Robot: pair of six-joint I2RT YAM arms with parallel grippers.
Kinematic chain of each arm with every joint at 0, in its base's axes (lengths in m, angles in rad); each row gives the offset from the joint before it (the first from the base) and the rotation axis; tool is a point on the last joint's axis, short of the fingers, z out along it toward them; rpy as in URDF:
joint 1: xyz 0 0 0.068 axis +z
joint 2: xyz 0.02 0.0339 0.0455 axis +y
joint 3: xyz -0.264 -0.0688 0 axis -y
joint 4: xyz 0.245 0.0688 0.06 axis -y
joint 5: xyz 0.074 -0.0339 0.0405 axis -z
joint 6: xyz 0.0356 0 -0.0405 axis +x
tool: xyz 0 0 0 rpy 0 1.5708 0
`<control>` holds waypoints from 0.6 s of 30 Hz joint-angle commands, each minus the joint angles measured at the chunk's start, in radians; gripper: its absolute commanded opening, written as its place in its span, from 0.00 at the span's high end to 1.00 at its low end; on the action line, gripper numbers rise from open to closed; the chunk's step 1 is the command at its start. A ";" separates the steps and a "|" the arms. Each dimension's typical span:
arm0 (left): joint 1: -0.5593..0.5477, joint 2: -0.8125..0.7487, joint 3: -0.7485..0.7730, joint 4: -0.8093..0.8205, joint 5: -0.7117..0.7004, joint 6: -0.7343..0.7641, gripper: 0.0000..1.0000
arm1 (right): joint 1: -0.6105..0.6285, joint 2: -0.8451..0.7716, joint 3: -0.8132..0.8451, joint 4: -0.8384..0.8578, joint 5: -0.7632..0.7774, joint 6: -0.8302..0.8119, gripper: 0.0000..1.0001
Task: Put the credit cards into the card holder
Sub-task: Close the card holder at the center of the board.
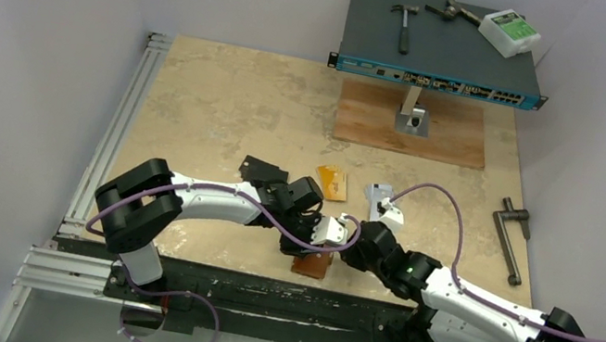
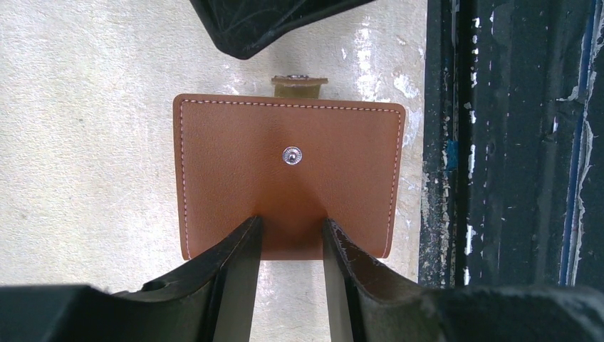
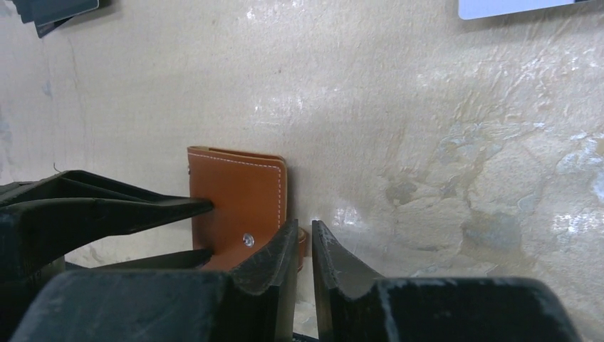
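card holder (image 2: 285,178), dark rail (image 2: 513,142) just beside

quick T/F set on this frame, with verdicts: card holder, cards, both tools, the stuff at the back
1. The snap tab of the brown leather card holder is fastened. False: the tab sticks out past the holder's right edge, leaving the stud bare.
2. The left tool and the right tool are both at the holder. True.
3. The gold-orange plastic card is inside the holder. False: it lies on the beige table beyond the arms.
4. A hammer lies on the dark network switch. True.
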 commanded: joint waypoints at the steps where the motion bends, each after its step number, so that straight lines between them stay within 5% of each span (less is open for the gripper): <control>1: -0.006 0.027 -0.008 -0.027 -0.065 0.000 0.64 | -0.005 0.025 0.054 0.011 -0.029 -0.038 0.89; 3: -0.004 0.026 -0.005 -0.030 -0.070 0.001 0.64 | -0.005 0.026 0.057 0.013 -0.036 -0.045 0.89; 6: -0.004 0.021 -0.011 -0.025 -0.071 -0.002 0.64 | -0.004 0.011 0.069 0.028 -0.058 -0.066 0.68; 10: -0.004 0.025 -0.012 -0.019 -0.076 -0.005 0.65 | -0.004 -0.011 0.074 0.060 -0.091 -0.083 0.54; 18: 0.001 0.022 -0.013 -0.015 -0.088 -0.031 0.72 | -0.005 0.035 0.056 0.139 -0.161 -0.100 0.52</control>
